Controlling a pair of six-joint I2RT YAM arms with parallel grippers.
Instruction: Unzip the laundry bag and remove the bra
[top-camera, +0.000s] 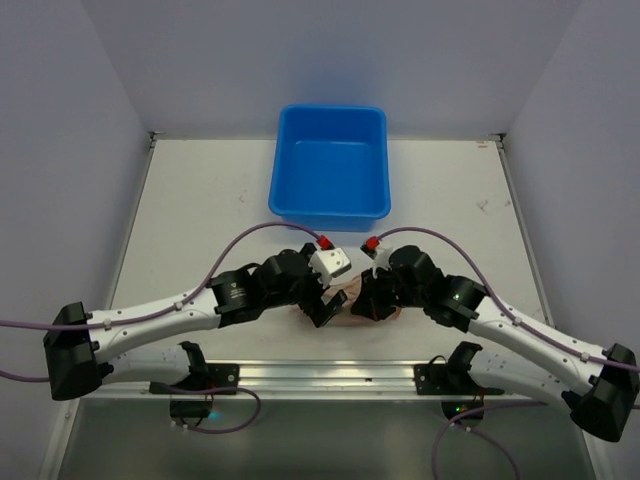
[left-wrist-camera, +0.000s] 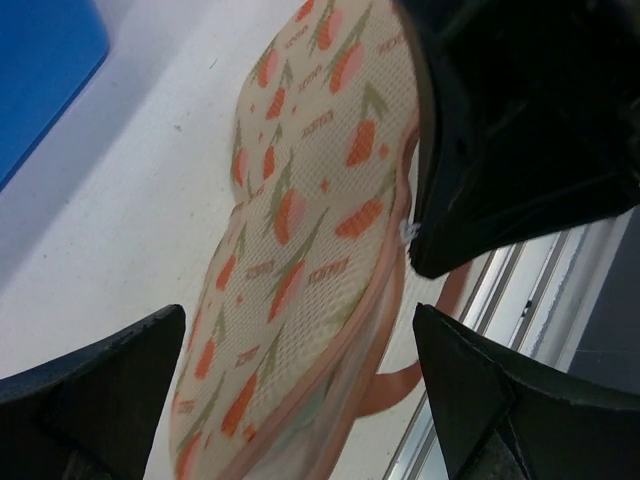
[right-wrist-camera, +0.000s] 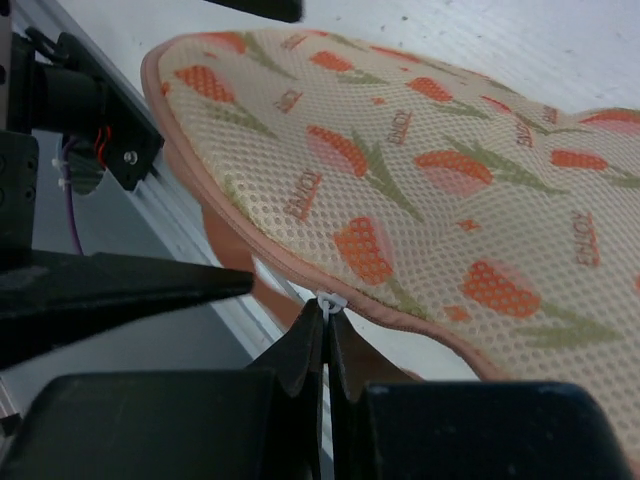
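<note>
My right claw (right-wrist-camera: 328, 325) is clenched on the white zipper pull (right-wrist-camera: 331, 299). My left claw (left-wrist-camera: 297, 330) stands released over the laundry bag (left-wrist-camera: 300, 200), which lies near the front edge of the counter (left-wrist-camera: 120, 230). Unheld, the bag may slide with the pull instead of unzipping.

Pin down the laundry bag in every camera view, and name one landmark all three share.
Top external: laundry bag low centre, mostly hidden under the left gripper and right gripper.
Left wrist: it runs from top centre to the bottom edge.
Right wrist: it fills the upper right; the right gripper pinches its zipper pull.
Shared landmark: the metal rail along the near edge.
</note>
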